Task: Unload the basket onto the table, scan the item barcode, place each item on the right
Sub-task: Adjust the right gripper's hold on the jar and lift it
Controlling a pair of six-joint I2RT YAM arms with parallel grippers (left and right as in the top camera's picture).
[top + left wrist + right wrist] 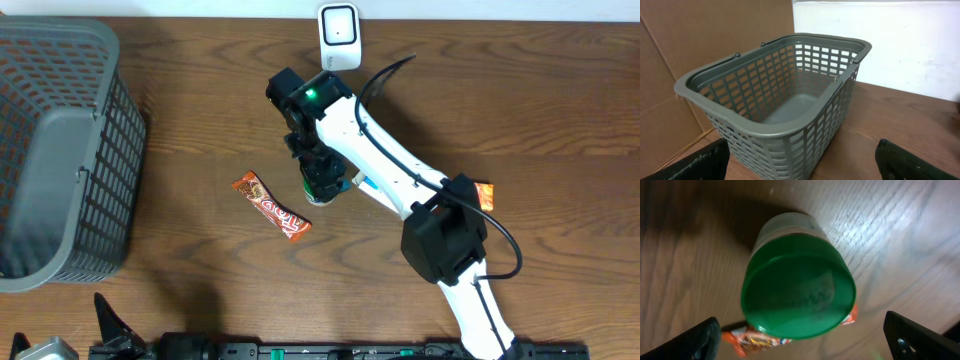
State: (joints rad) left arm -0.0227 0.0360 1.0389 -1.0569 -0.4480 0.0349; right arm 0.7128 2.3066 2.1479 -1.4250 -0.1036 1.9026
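Green-capped jar point(799, 282) stands between my right gripper's point(807, 337) wide-spread jaws, touching neither; left gripper point(805, 161) also released, facing the basket point(795, 145).

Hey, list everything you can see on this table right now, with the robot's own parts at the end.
basket: 1, grey, table's far left
scanner: 1, white, far edge, centre
snack bar: 1, orange-brown wrapper, mid-table, left of the jar
jar: 1, green lid, upright, below the right gripper
packet: 1, orange, right side, mostly hidden by the right arm
table: 1, brown wood
right arm: 1, white and black
left gripper: 1, black, open, facing the basket
right gripper: 1, black, open, above the jar, not gripping
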